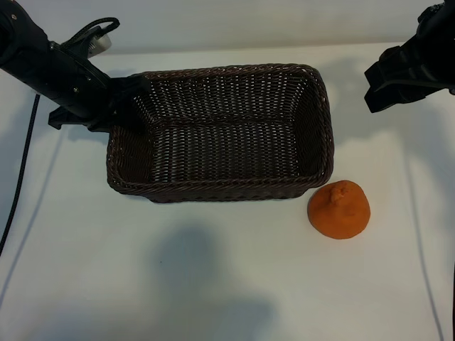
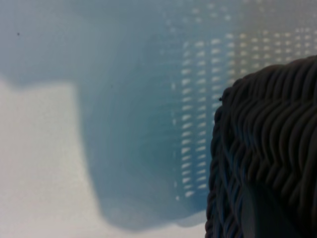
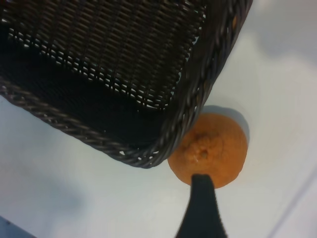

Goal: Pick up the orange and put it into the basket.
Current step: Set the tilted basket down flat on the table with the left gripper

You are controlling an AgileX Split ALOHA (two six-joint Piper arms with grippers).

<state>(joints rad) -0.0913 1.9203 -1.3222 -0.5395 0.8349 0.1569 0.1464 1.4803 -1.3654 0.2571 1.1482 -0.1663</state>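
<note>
Matte orange, knobby neck, beside basket

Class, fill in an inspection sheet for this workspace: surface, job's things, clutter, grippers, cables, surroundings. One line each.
Surface: white table, shadows on it.
Job's things: orange on the table just outside the basket's near right corner; basket holds nothing.
Clutter: nothing seen.
Grippers: left gripper at the basket's left end, narrowly parted, rim close by its camera; right gripper open, above and behind the orange, holding nothing.
Cables: black cable at the table's left edge.
Surroundings: pale wall behind.
</note>
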